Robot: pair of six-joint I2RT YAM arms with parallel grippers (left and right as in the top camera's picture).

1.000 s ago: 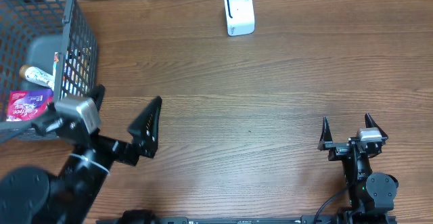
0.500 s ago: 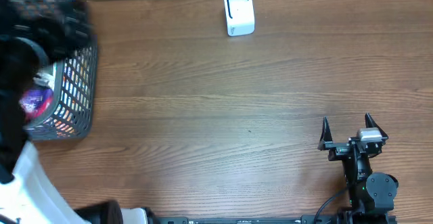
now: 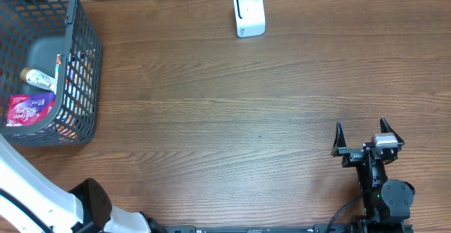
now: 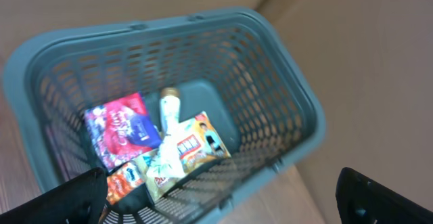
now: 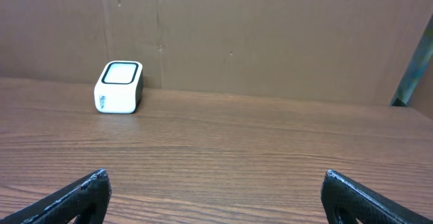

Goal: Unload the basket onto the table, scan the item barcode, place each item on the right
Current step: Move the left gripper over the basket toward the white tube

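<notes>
While left hand (image 4: 218, 176) hovers spread above basket (image 4: 196, 17), right hand (image 3: 361, 126) spread too: tube (image 3: 41, 79) lies left-right, cap leftward.

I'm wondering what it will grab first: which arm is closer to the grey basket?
Left. The left gripper hangs open above the basket, looking down into it; the right gripper sits open far across the table.

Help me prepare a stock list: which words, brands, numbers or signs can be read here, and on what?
No text is legible enough to quote.
Pink packet: white script, too blurred.
Yellow-white packet: red label, blurred.
Orange packet: print too small.
White scanner: faint side mark, too small.
</notes>
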